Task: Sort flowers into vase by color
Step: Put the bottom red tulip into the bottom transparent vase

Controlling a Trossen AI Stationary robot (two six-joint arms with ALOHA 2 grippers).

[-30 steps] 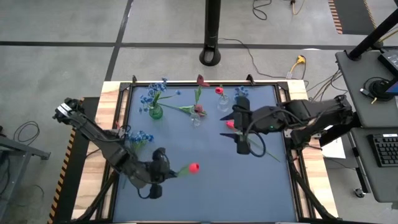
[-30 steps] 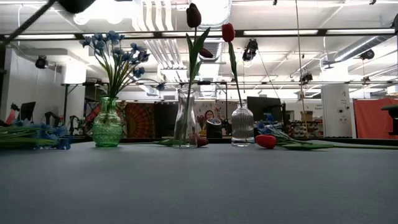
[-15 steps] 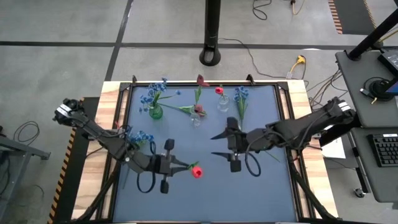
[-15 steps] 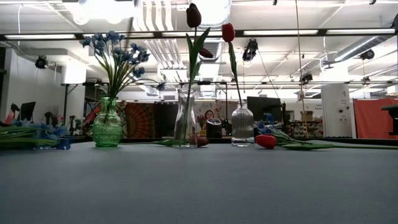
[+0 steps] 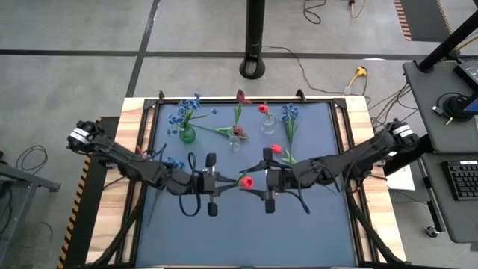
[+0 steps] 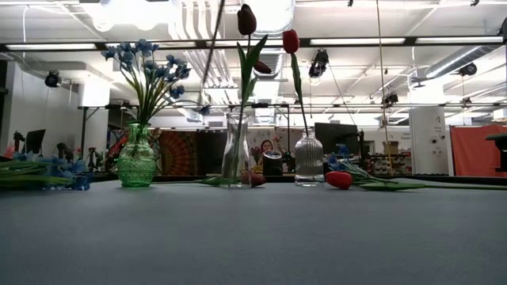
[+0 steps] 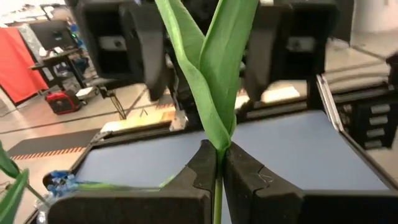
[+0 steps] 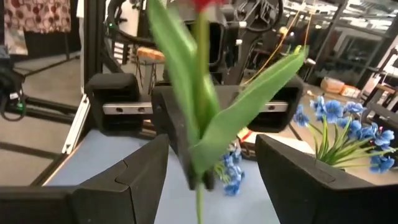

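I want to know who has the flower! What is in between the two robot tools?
In the high view, a red tulip hangs between the left tool and the right tool. The left tool pinches its stem; the right tool is open around it.

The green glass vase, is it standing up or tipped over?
Standing upright. The green glass vase sits flat on the table in the low view, with blue flowers rising from its mouth.
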